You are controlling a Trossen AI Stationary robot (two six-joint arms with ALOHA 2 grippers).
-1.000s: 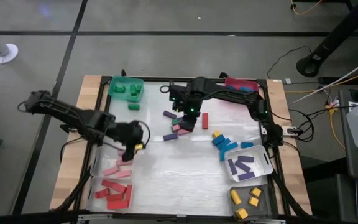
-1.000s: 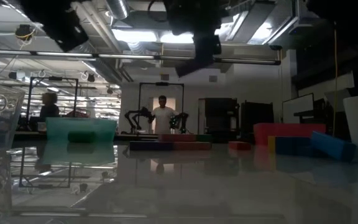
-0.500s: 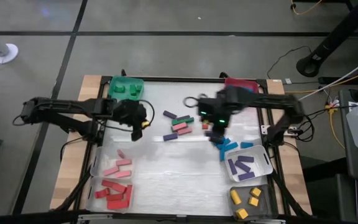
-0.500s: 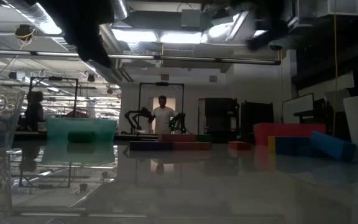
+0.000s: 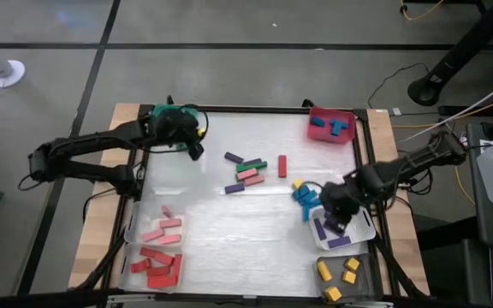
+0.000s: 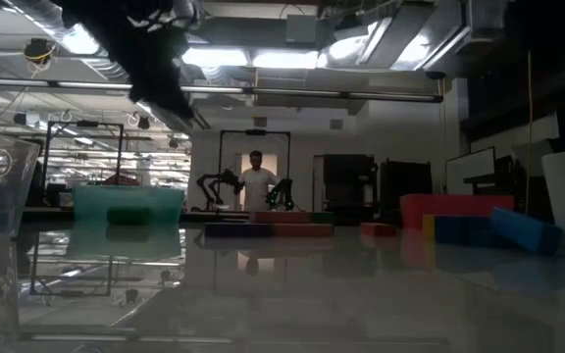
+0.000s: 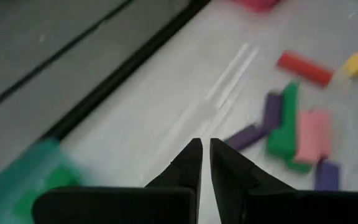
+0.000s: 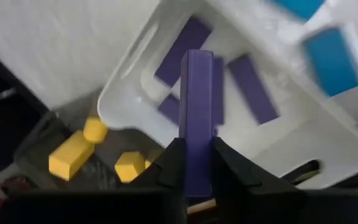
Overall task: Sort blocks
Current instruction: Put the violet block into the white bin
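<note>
Purple block [image 8: 196, 118]: pinched level by right gripper [image 8: 195, 163], above the clear bin [image 8: 328, 146] of purple blocks at near right (release low, centred, to avoid bounce-out). Left gripper [image 7: 204, 163]: fingers together, empty, over the green bin [image 5: 163, 114], far left.

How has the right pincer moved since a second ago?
Yes. The right pincer has swung from the loose blocks mid-table to over the clear plastic bin of purple blocks, holding a purple rectangular block.

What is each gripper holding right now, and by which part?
The right gripper pinches a purple block by one end, above the clear bin of purple blocks. The left gripper is shut on nothing.
</note>
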